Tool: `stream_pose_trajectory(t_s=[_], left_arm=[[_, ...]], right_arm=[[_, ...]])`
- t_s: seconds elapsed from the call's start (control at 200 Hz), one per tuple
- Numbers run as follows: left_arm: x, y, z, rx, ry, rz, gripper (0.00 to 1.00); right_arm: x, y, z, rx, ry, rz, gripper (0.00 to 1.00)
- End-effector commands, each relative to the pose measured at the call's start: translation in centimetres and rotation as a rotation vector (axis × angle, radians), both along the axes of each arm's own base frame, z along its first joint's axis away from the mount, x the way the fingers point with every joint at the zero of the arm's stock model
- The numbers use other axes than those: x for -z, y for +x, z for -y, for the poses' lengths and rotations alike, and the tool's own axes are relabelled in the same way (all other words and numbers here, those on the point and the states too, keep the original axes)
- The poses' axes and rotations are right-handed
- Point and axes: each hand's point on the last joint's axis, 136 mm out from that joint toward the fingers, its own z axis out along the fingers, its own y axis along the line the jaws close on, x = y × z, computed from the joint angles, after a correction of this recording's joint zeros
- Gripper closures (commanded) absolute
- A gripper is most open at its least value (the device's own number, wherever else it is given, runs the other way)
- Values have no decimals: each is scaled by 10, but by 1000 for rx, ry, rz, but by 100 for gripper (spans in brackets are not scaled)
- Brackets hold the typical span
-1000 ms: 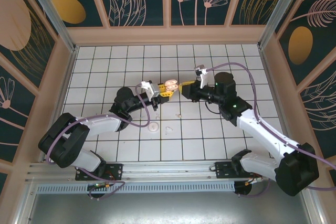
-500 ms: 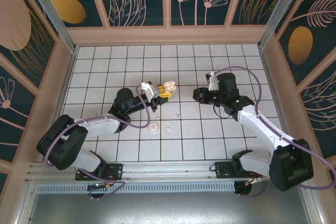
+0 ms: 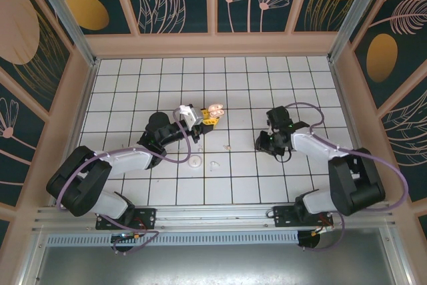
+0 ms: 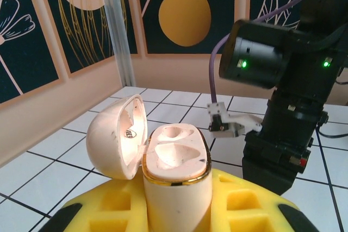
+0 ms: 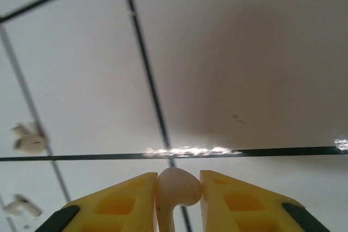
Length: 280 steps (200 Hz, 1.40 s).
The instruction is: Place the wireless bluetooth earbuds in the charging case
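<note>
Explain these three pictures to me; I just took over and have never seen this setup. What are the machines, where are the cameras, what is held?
These are two robot arms bolted at the near edge of a white tiled table. The overhead picture looks down from above and behind them; the other two come from a camera on each wrist. The left hand grips the charging case, lid open, both sockets empty. The right hand, pointed down at the tiles, pinches one earbud between its yellow fingers. On the tiles lie a flat white disc and two small pale bits, too small to identify.
</note>
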Motion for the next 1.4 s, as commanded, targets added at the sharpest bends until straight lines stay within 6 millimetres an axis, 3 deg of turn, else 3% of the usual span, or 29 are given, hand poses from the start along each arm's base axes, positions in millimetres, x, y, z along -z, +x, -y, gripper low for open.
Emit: stream_pose_trajectory(t_s=[0.0,0.415,0.571,0.876,1.396], left_arm=[[1,-2,1,8,-5,-11,85],[-8,23,10,-40,-18,-36,85],[-15,32,7,-92,-24,-60,85],[-23,40,6,-127,0,-81,85],[-24,40,3,-143,-8,-98,85]], right_arm=[[11,0,11,38,-57,-40,73],[17,13,18,3,-97,-90,70],[4,16,15,-15,-77,-91,62],[-23,15,20,-14,-34,-78,60],[-2,14,15,-109,-70,-195,58]])
